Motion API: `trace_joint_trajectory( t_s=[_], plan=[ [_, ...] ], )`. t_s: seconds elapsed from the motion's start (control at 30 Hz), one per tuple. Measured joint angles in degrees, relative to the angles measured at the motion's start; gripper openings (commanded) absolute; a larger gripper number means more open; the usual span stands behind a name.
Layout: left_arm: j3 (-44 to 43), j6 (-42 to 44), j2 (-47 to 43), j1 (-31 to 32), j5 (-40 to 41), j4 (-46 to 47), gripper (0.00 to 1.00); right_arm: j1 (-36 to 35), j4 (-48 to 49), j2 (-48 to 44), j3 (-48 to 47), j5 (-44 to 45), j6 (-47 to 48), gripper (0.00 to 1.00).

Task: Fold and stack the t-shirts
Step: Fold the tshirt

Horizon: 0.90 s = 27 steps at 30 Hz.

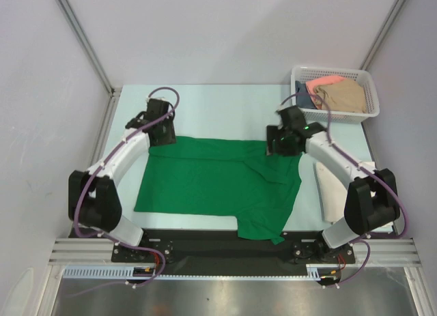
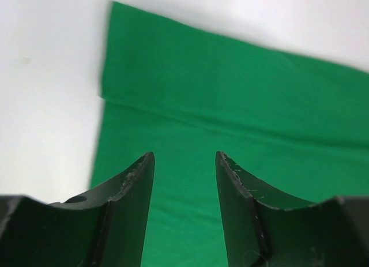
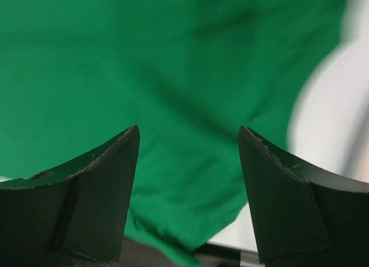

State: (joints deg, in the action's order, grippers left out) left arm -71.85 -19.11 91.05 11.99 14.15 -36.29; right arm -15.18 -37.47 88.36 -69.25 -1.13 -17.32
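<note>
green t-shirt [image 1: 218, 183] spread flat centrally | cream-white t-shirt [image 1: 332, 196] at 3 o'clock half-hidden by right arm [image 1: 341, 169] | left end effector [image 2: 184, 156] and right end effector [image 3: 189, 130] seen released | surface [image 1: 218, 111] pale, walled

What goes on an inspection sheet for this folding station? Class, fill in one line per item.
Surface: pale table, smooth.
Job's things: green t-shirt spread out, rumpled at right; cream-white shirt beside it; pink shirt, tan shirt and dark blue shirt in the basket.
Clutter: white mesh basket, far right corner.
Grippers: left gripper and right gripper, jaws open, empty, above the green t-shirt's far edge.
Cables: purple cables along both arms.
Surroundings: plain grey walls.
</note>
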Motion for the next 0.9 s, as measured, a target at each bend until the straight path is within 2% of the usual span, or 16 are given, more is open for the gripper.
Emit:
trace_joint_trajectory(
  t_s=[0.03, 0.1, 0.23, 0.3, 0.4, 0.67, 0.8, 0.9],
  plan=[
    [1.44, -0.55, -2.21, 1.92, -0.33, 0.02, 0.52, -4.5, -0.04, -0.33, 0.92, 0.07, 0.39, 0.68],
    [4.2, -1.62, -5.31, 5.03, -1.05, 0.13, 0.47, -10.4, -0.11, -0.15, 3.28, 0.68, 1.16, 0.55],
    [8.81, -3.23, -8.63, 9.99, -1.75, -0.72, 0.44, -15.87, -1.75, 0.31, 7.54, 3.02, 2.56, 0.21],
    [10.14, -3.5, -9.11, 11.45, -1.97, -1.07, 0.43, -16.39, -1.86, 0.61, 8.0, 3.45, 2.86, 0.2],
    [11.17, -3.96, -9.33, 12.28, -2.38, -1.42, 0.43, -16.81, -1.16, 1.97, 8.0, 3.61, 3.04, 0.28],
    [11.15, -4.33, -9.38, 12.26, -2.36, -1.57, 0.43, -16.9, -0.28, 8.96, 7.3, 4.55, 3.96, 0.4],
    [10.12, -4.28, -8.81, 12.26, -2.38, -1.57, 0.43, -16.92, -0.24, 12.5, 4.42, 5.55, 4.37, 0.4],
    [9.05, -4.2, -7.87, 12.26, -2.4, -1.49, 0.43, -16.92, -0.02, 14.29, 2.62, 6.64, 4.59, 0.34]
  ],
)
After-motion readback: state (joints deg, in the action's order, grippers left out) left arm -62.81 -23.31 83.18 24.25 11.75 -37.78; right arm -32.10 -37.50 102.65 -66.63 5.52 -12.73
